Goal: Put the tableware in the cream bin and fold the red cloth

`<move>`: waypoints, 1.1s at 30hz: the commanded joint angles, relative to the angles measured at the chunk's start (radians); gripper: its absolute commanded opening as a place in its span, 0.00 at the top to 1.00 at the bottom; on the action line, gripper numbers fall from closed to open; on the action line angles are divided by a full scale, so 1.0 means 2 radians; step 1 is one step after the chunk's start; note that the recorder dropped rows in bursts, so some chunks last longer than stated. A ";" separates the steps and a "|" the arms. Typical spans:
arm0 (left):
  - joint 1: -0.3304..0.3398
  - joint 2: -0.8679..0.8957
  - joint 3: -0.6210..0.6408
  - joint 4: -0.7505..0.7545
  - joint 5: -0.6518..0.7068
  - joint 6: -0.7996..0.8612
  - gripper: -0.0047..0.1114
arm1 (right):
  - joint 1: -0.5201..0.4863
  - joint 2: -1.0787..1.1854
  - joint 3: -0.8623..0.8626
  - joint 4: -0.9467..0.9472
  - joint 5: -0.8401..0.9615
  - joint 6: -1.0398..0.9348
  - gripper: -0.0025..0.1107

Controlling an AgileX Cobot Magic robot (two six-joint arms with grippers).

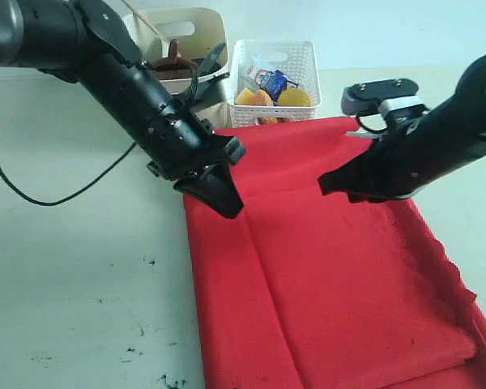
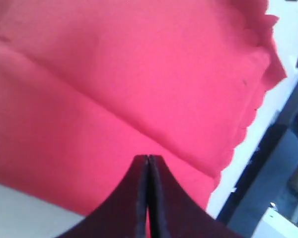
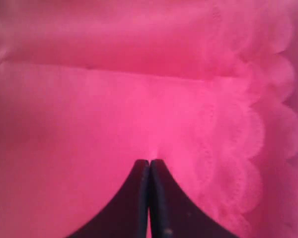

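While I watch the feeds, the red cloth (image 1: 332, 284) lies spread flat on the table (image 1: 65, 284), and I'll call everything off it. Long creases run down its length, and its scalloped edge (image 1: 458, 279) runs along its right side.

Left gripper (image 1: 229, 209) is up above the left part of the cloth's far half, tip clear of the fabric. On the left wrist feed the left gripper (image 2: 148, 157) has its jaws pressed together over the cloth (image 2: 114, 74). No fabric is caught between them.

Right gripper (image 1: 324, 186) sits over the cloth's far end, inward from the scalloped side. Its wrist feed shows the right gripper (image 3: 149, 161) with jaws closed tight and the cloth (image 3: 114, 99) puckering slightly at the tip, scallops (image 3: 268, 124) alongside. Pinched or only pressed, I can't say.

The cream bin (image 1: 206, 20) stands beyond the cloth's far left corner. A pale chopstick (image 1: 142, 18) pokes out of it and dark pieces sit inside, half hidden by the left arm. The white basket (image 1: 296, 53) of food stands just beyond the cloth's far edge.
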 commanded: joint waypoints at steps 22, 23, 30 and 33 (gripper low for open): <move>0.044 -0.320 0.148 0.321 -0.117 -0.220 0.96 | 0.040 0.132 -0.113 -0.228 0.063 0.172 0.98; 0.051 -0.327 0.152 0.321 -0.123 -0.220 0.96 | 0.039 0.136 -0.113 -0.236 0.070 0.180 0.98; 0.083 -0.354 0.167 0.321 -0.145 -0.220 0.96 | 0.032 0.141 -0.112 -0.320 0.126 0.272 0.98; 0.084 -0.355 0.167 0.321 -0.147 -0.220 0.96 | 0.032 0.140 -0.107 -0.353 0.158 0.301 0.98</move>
